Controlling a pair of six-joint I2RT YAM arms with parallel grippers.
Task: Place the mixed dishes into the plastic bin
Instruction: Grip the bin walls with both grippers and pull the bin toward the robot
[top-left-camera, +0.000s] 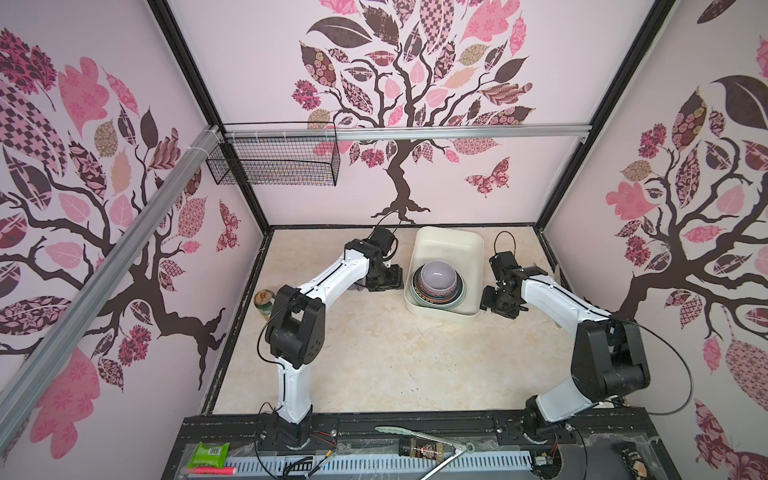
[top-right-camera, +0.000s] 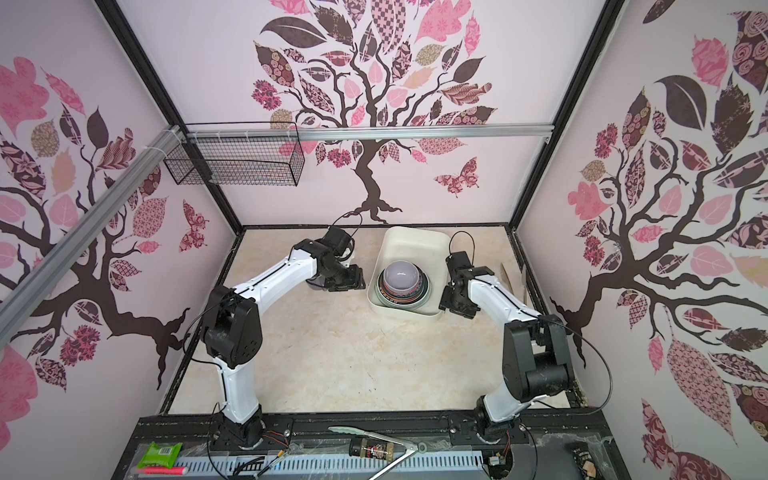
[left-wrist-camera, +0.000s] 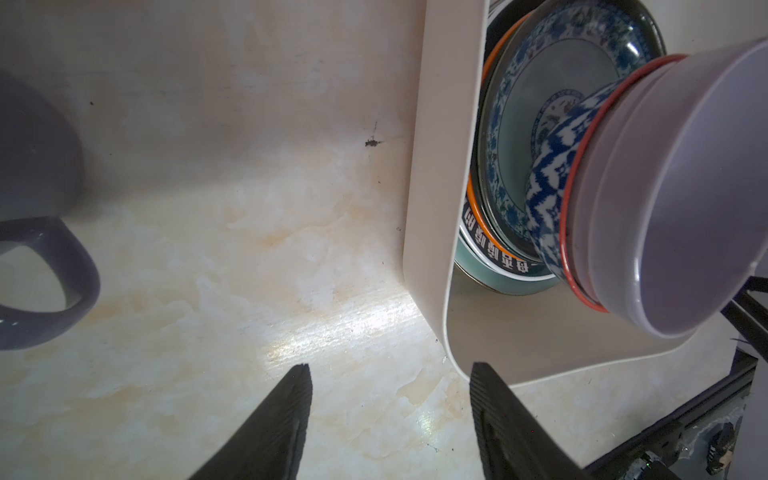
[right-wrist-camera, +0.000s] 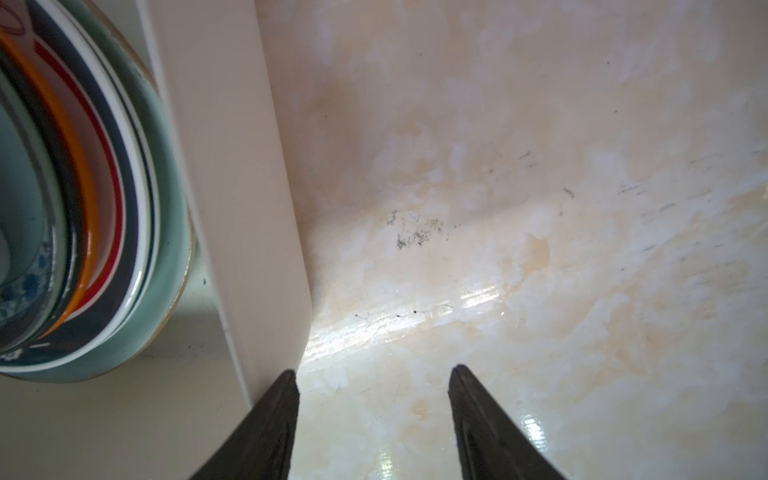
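Note:
The plastic bin (top-left-camera: 465, 257) (top-right-camera: 432, 249) stands at the back middle of the table in both top views. Stacked inside are a mint-green plate (right-wrist-camera: 166, 232), an orange plate (right-wrist-camera: 89, 199) and a blue-flowered plate (left-wrist-camera: 511, 133). On top, a patterned bowl (left-wrist-camera: 552, 174) holds a pale lavender bowl (top-left-camera: 439, 274). The lavender mug (left-wrist-camera: 37, 257) stands on the table left of the bin. My left gripper (left-wrist-camera: 392, 365) (top-left-camera: 388, 282) is open and empty between mug and bin. My right gripper (right-wrist-camera: 374, 370) (top-left-camera: 498, 309) is open and empty just outside the bin's right wall (right-wrist-camera: 232, 174).
A green drink can (top-left-camera: 264, 303) stands at the table's left edge. Long wooden utensils (top-right-camera: 509, 278) lie along the right edge. A black wire basket (top-left-camera: 274, 160) hangs on the back left rail. Tongs (top-left-camera: 419, 440) rest on the front ledge.

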